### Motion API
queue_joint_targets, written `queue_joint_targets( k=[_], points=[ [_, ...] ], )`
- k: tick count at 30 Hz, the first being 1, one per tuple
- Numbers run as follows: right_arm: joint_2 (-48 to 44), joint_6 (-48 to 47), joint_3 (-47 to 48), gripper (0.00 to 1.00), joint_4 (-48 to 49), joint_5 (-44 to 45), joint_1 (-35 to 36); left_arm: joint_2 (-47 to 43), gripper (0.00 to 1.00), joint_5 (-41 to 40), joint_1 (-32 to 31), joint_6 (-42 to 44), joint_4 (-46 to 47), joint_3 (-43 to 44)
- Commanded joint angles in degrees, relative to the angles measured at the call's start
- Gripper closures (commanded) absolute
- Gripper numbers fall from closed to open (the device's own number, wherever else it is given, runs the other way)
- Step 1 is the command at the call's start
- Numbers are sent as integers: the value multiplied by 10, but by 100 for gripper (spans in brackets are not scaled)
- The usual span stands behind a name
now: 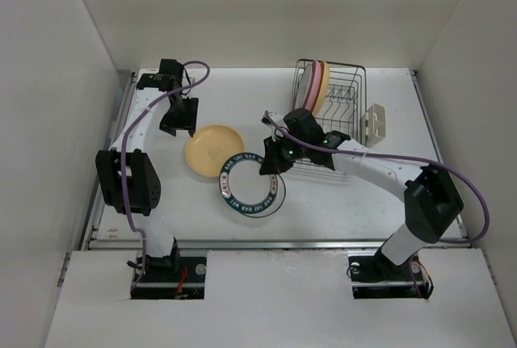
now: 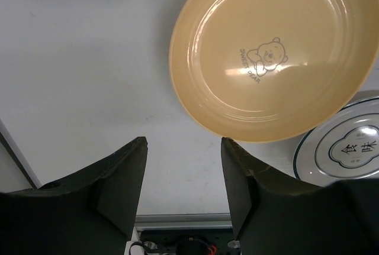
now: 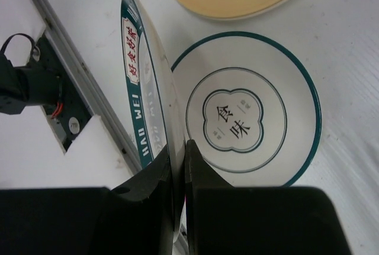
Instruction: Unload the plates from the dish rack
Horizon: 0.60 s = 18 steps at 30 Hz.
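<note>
Over teal-rimmed plate (image 3: 249,60), right claw (image 3: 179,154) pinches lettered plate (image 3: 139,71) by rim; left claw (image 2: 183,142) open, empty.

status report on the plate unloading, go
Left pincer open, empty. Right pincer shut on lettered plate, above flat green-rimmed plate. Pink and cream plates upright in dish rack.

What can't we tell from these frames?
- Plate count in the dark wire dish rack: top view, pink and cream plates stand edge-on, overlapping, too small. Neither wrist view shows the rack.
- Flat teal-rimmed white plate: top view, largely covered by the lettered-rim plate held by the right claw.
</note>
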Motion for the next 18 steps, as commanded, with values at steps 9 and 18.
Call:
queue_joint_targets(
  k=[9,18],
  points=[
    [48,-21,27,100,27,10,-1,-48,50,4,1,0,0,-12],
    [41,-27,26,100,6,6,-1,-42,50,4,1,0,0,-12]
  ],
)
